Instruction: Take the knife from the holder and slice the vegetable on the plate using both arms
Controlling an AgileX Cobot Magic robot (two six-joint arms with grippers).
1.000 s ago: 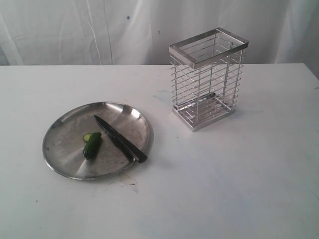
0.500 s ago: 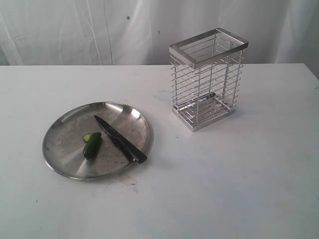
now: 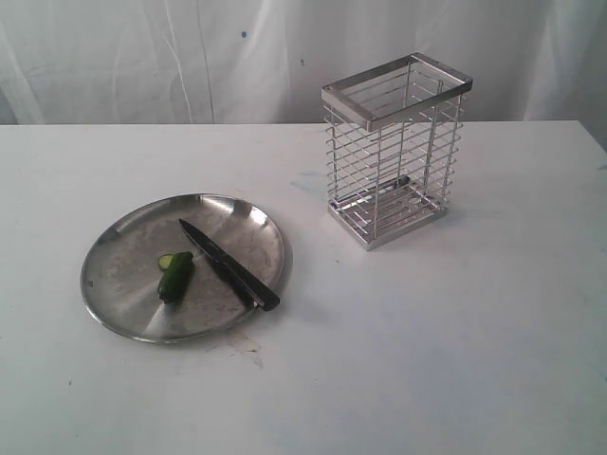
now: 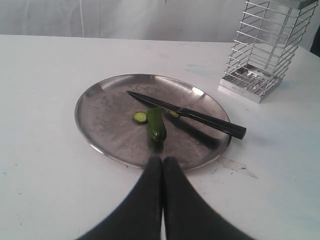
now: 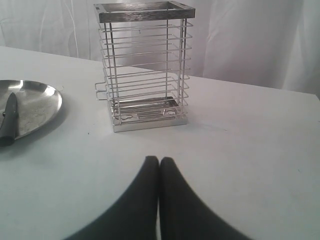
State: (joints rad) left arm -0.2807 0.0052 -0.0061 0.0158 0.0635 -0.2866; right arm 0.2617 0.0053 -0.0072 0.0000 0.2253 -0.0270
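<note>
Well, my left claw [image 4: 161, 167] faces the plate [image 3: 109, 248] by the bench's [image 3: 455, 332] left edge, my right claw [image 5: 159, 165] the empty holder [image 3: 394, 152] nearer its back edge; both are clenched on nothing. Slicing looks done: the knife [image 3: 228, 265] rests on the plate beside the cucumber [image 3: 175, 277], handle overhanging the rim.

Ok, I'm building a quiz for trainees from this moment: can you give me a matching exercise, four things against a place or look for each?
Things:
1. knife
2. cucumber
3. slice
4. holder

Descriptions:
A. upright on the table, nothing in it
B. across the plate, handle end over the rim
C. dark green, lying beside the blade
D. pale round disc, flat on the plate

Pairs: 1-B, 2-C, 3-D, 4-A
</note>
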